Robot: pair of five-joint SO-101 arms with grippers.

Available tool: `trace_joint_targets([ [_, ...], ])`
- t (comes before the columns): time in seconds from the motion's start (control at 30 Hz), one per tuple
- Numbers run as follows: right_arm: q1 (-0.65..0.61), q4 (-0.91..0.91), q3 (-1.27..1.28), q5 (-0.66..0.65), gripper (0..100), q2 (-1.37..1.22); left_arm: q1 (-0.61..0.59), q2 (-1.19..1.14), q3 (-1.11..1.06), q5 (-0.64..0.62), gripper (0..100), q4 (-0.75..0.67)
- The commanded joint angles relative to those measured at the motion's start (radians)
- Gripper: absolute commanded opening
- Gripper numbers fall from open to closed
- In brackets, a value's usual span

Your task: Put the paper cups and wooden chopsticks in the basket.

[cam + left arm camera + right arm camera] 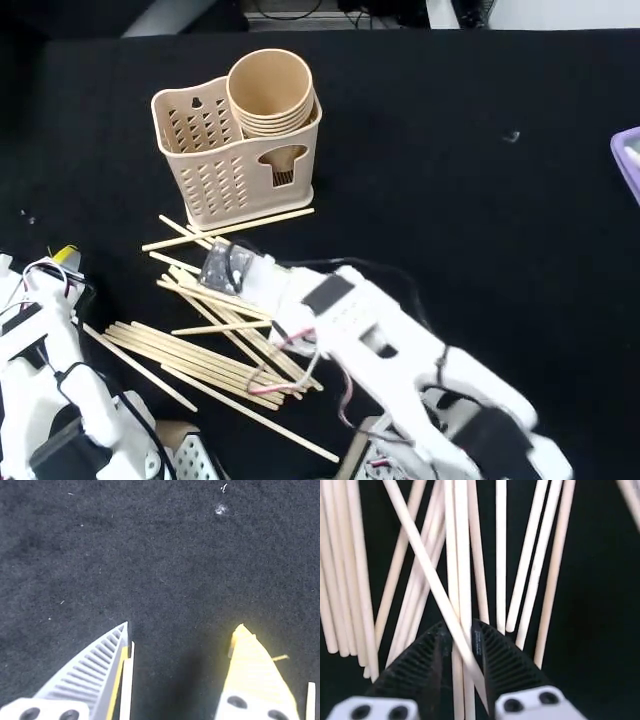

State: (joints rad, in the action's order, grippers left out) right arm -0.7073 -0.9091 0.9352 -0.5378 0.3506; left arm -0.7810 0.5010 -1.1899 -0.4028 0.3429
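A beige slotted basket (pixel 215 165) stands at the back left, with a stack of paper cups (pixel 270 92) in its right compartment. Wooden chopsticks (pixel 205 350) lie scattered on the black cloth in front of it. My right gripper (pixel 225 268) is down over the pile. In the right wrist view its black fingers (pixel 427 660) are closed to a narrow gap with one slanted chopstick (pixel 427 575) pinched between them, the gripper (pixel 457 630) resting above other chopsticks. My left gripper (pixel 182 627) is open over bare cloth at the table's left edge (pixel 60 262).
A purple container's rim (pixel 628 160) shows at the right edge. One chopstick (pixel 235 226) lies right against the basket's front foot. Black cloth (pixel 470 180) covers the table to the right of the basket.
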Motion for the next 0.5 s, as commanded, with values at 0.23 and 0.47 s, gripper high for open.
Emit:
trace_joint_targets([
  [0.23,0.014,-0.021,-0.104,0.046,11.8,-0.068,0.002,0.031,0.016,0.008,32,-0.008],
  [0.47,0.014,-0.057,-0.105,0.063,16.9,-0.016,0.004,0.031,0.018,0.008,32,-0.008],
])
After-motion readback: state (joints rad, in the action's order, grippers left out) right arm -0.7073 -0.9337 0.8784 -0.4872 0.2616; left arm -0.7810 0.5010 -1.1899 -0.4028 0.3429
